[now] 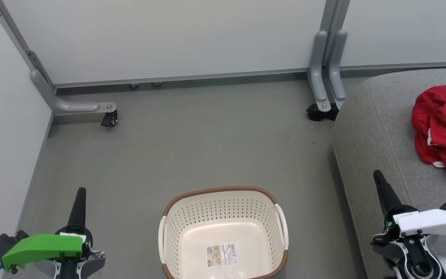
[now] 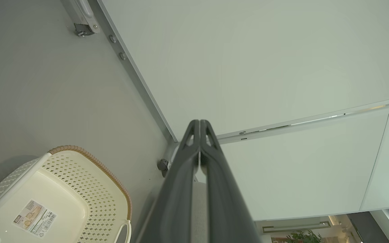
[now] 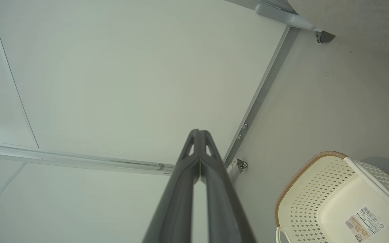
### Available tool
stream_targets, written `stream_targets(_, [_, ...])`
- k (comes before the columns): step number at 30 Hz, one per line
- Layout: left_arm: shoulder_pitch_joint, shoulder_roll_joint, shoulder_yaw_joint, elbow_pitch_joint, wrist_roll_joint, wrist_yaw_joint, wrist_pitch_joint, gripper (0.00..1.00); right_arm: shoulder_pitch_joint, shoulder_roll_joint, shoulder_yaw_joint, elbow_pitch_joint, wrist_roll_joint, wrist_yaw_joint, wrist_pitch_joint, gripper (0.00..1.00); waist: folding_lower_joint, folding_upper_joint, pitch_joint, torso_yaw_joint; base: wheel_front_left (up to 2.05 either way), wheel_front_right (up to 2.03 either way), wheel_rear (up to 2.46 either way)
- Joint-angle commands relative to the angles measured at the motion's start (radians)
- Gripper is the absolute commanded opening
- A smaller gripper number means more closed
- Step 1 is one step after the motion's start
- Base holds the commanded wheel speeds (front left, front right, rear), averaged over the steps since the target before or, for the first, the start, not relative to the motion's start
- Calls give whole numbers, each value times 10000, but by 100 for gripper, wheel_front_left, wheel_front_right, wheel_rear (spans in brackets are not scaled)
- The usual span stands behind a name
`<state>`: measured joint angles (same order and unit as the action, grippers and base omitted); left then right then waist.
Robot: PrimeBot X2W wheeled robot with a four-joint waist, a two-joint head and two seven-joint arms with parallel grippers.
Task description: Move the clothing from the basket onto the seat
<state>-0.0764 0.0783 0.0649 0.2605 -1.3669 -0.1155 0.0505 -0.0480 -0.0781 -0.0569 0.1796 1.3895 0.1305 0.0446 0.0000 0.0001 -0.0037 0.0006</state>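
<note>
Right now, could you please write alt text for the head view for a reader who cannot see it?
An empty cream basket stands on the grey floor, while crumpled red clothing lies on the grey seat at right. The left gripper and right gripper sit low at either side, jaws shut, holding nothing.

Red clothing (image 1: 443, 128), cream perforated basket (image 1: 223, 217)
</note>
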Motion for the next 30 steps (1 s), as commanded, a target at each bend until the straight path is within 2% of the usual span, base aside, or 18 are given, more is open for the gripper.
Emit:
stream_targets(1, [-230,-10,86,-83,-216,-67,50,0,-192,-46,-36,24,238,4,45,0,0,-1,3,0,0,0,0])
stream_targets(30, [-382,-273,495,-160,-2299,-170,631,0,-594,7,-206,613,2366,4,401,0,0,-1,61,-6,0,0,0])
